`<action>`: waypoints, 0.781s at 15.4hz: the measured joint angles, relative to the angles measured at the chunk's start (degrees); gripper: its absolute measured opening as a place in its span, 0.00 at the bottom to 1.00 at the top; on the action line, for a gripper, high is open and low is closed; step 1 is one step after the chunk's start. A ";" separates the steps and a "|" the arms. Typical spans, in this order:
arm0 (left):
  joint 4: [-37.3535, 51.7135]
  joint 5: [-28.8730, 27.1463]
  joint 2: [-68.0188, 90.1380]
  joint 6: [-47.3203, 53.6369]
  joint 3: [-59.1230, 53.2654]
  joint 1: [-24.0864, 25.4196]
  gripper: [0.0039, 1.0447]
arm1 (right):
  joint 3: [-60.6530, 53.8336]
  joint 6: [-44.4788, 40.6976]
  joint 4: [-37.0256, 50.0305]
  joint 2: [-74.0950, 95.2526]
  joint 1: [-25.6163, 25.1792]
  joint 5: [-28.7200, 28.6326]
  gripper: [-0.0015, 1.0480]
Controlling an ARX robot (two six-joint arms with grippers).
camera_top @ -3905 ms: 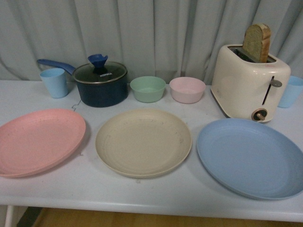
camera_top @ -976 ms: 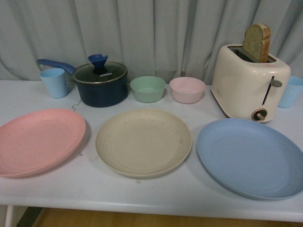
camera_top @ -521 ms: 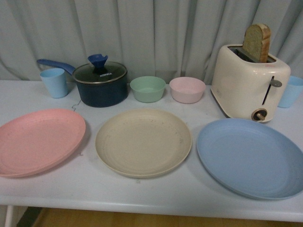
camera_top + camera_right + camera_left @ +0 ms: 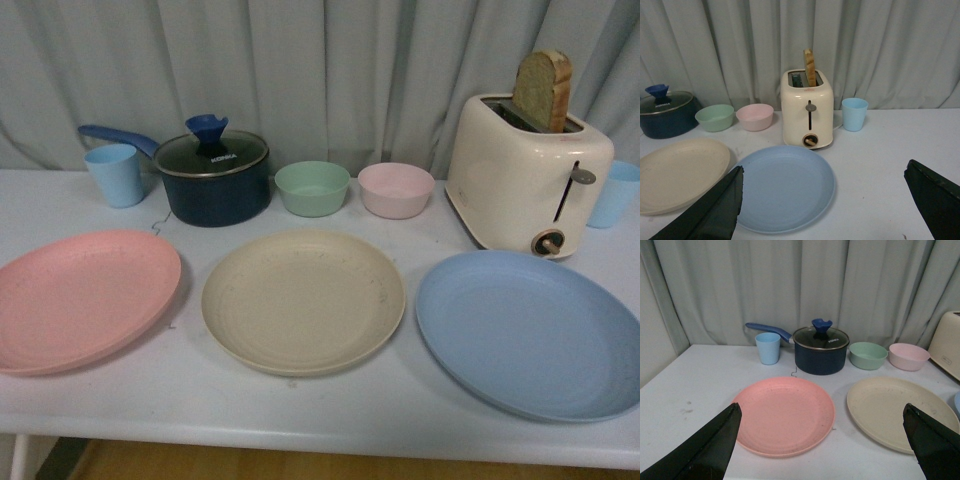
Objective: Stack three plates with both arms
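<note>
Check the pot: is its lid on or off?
On: the glass lid sits level on the rim of the dark blue pot.

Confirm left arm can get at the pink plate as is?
Likely yes: the open left gripper faces the pink plate, nothing lies on it or between them; saucepan and blue cup stand behind it.
</note>
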 joint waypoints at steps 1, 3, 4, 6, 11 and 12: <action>0.00 0.00 0.00 0.00 0.00 0.00 0.94 | 0.00 0.00 0.00 0.00 0.00 0.00 0.94; 0.00 0.00 0.00 0.00 0.00 0.00 0.94 | 0.00 0.00 0.00 0.00 0.00 0.00 0.94; 0.00 0.00 0.00 0.00 0.00 0.00 0.94 | 0.00 0.00 0.00 0.00 0.00 0.00 0.94; 0.00 0.00 0.00 0.00 0.00 0.00 0.94 | 0.00 0.00 0.00 0.00 0.00 0.00 0.94; 0.00 0.00 0.00 0.00 0.00 0.00 0.94 | 0.00 0.00 0.00 0.00 0.00 0.00 0.94; 0.00 0.00 0.00 0.00 0.00 0.00 0.94 | 0.00 0.00 0.00 0.00 0.00 0.00 0.94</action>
